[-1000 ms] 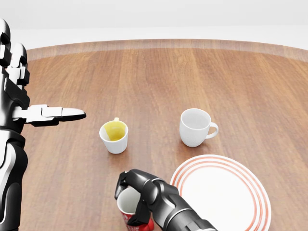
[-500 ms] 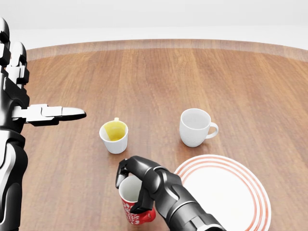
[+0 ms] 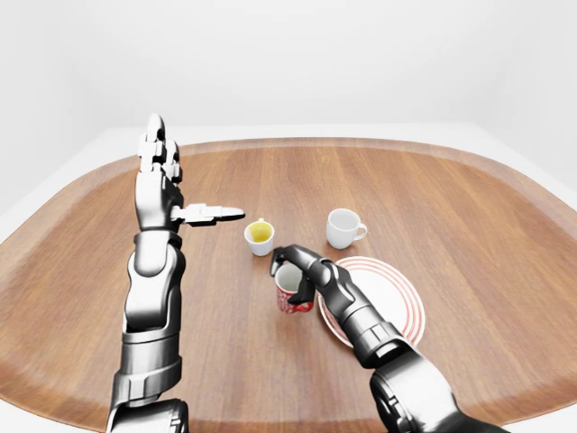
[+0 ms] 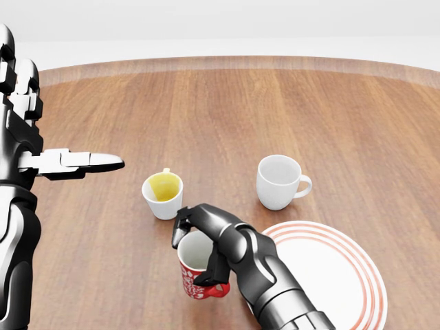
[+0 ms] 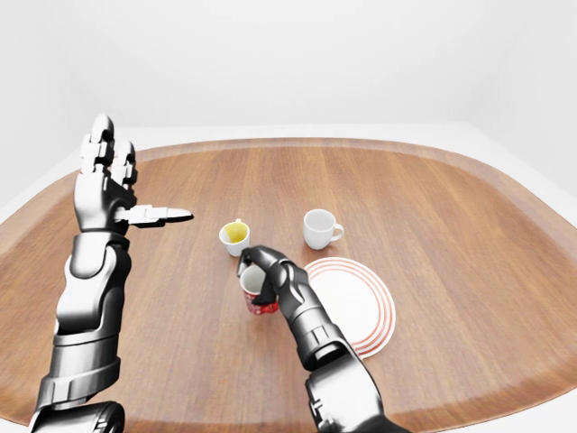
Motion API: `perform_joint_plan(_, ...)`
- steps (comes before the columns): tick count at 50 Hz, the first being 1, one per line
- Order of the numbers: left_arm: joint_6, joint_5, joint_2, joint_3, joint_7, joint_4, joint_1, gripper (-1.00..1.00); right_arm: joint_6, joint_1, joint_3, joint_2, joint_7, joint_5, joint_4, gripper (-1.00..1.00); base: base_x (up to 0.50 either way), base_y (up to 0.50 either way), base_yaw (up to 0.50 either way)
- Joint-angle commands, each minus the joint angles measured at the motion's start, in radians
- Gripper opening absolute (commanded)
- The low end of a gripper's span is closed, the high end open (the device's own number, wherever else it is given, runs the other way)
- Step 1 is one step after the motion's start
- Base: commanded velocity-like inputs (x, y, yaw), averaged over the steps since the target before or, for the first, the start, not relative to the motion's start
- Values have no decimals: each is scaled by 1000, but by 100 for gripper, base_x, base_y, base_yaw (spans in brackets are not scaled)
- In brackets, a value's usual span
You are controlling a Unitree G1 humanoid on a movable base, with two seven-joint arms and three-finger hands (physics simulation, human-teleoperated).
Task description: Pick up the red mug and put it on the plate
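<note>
Bare simulated room; white walls, round wooden table (image 3: 451, 207).

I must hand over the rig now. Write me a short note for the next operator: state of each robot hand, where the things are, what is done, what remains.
Right robot hand: shut on the red mug, fingers over its rim and side.
Left robot hand: open, raised at the left of the head view, holding nothing.
Red mug: just left of the plate, not on it. Whether it is lifted off the table I cannot tell.
Bystanders: yellow-lined cup and white cup, both above the plate in the head view.
Done: mug grasped.
Left: carry it right, set it on the plate, release.
</note>
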Motion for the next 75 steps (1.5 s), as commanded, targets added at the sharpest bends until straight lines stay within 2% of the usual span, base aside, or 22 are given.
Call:
perform_joint_plan(1,0,2,-1,0,1,-2,-1,100,0,43,-7,-34,18,-9,-86,-100,0,0,0)
perform_joint_plan(41,0,9,-6,-7,2,-26,-5,100,0,205,-59,-168,137,-76,-359,-100,0,0,0)
perform_joint_plan(75,0,17,-16,-14,6,-42,-3,100,0,250,-123,-267,137,-69,-384,-100,0,0,0)
